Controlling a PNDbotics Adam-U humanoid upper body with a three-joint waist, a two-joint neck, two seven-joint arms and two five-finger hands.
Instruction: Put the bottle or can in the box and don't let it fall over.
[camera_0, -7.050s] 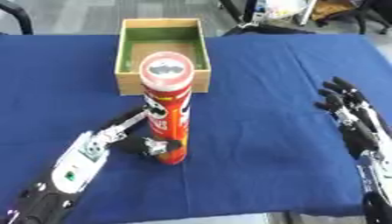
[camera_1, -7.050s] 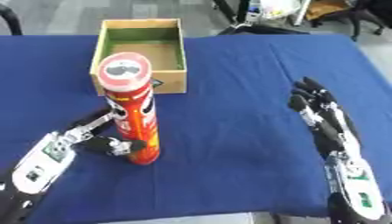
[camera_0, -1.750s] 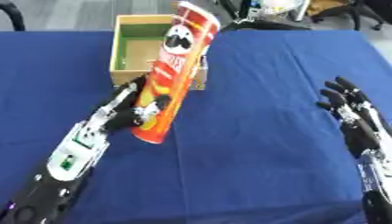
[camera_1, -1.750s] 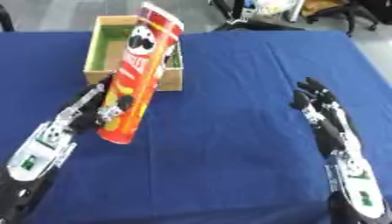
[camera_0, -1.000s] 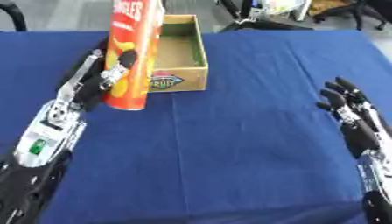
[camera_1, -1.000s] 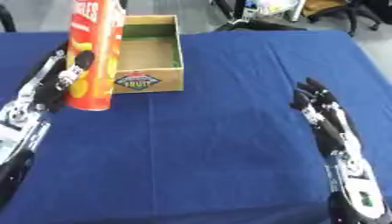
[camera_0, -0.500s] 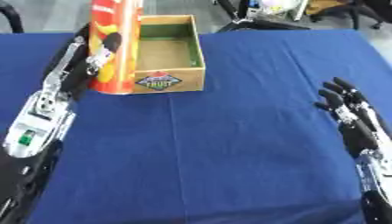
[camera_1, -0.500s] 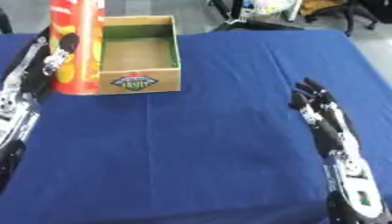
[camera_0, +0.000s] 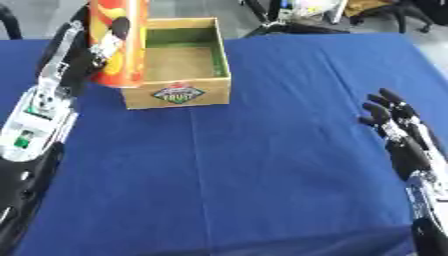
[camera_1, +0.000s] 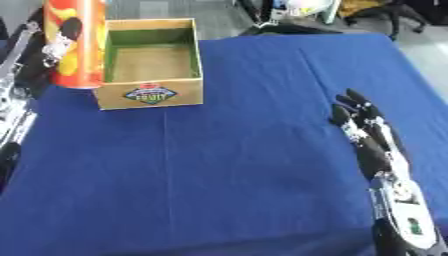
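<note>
Overhead, can (camera_0: 118, 42) top cut off by frame.

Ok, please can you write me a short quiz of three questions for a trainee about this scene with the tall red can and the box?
1. True or false: the tall red cylindrical can already stands inside the open cardboard box with green inner walls.
2. Which hand holds the can? A) the left hand B) the right hand C) neither
3. Fill in: the right hand is held open above the ____ tablecloth.

Key
1. False: it is held upright at the left outer side of the box, not inside.
2. A
3. blue
</note>
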